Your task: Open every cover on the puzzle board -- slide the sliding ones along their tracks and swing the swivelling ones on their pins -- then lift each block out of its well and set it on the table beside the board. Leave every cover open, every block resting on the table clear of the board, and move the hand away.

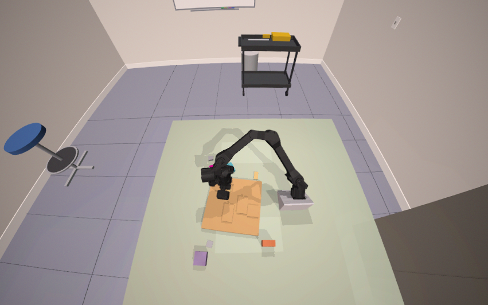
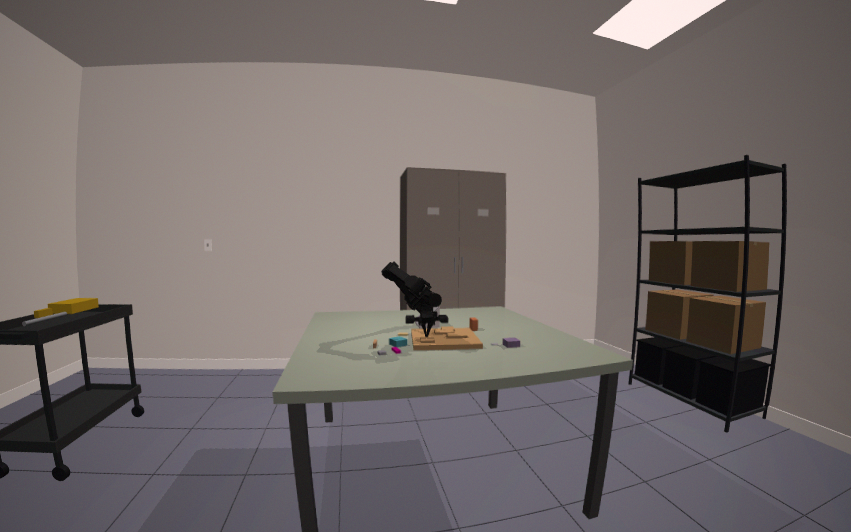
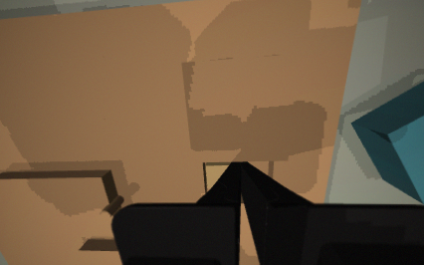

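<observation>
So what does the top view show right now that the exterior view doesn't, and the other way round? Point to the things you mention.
Only the top view shows the blue-seated stool (image 1: 24,138) and the whiteboard (image 1: 214,3) on the wall.

Only the exterior view shows the shelf unit (image 2: 746,264) with its cardboard boxes (image 2: 729,266), and the table's legs (image 2: 600,449).

Both show the arm (image 1: 284,157) (image 2: 409,287) over the puzzle board (image 1: 234,226) (image 2: 448,342), the purple block (image 1: 199,258) (image 2: 510,342), the orange block (image 1: 268,243) (image 2: 473,323) and the black cart (image 1: 270,49) (image 2: 49,393).
</observation>
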`<state>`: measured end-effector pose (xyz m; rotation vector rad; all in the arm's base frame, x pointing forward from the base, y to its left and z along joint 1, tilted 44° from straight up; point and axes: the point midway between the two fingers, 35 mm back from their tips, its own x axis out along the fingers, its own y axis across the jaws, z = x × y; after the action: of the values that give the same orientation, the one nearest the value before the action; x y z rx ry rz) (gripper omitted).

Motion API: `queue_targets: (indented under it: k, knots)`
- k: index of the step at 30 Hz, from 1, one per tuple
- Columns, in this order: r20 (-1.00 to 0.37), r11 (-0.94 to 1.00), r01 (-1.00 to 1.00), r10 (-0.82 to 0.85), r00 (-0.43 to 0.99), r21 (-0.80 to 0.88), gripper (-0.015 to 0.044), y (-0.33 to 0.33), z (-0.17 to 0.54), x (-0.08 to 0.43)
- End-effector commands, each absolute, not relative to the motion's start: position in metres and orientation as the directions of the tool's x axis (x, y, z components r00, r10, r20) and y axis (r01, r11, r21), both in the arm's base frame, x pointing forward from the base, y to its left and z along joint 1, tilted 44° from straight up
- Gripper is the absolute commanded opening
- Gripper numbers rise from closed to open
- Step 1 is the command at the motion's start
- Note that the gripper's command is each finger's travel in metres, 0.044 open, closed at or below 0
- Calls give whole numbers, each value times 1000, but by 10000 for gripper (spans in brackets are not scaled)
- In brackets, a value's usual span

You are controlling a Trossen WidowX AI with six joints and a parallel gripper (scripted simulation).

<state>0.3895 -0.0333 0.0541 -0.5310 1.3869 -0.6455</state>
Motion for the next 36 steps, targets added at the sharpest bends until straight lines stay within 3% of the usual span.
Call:
queue_targets:
  k: [1, 36]
  knots:
    - [-715, 718, 98, -696, 63, -689, 0, -34, 54, 393]
    - [-716, 719, 98, -695, 64, -688, 0, -24, 67, 416]
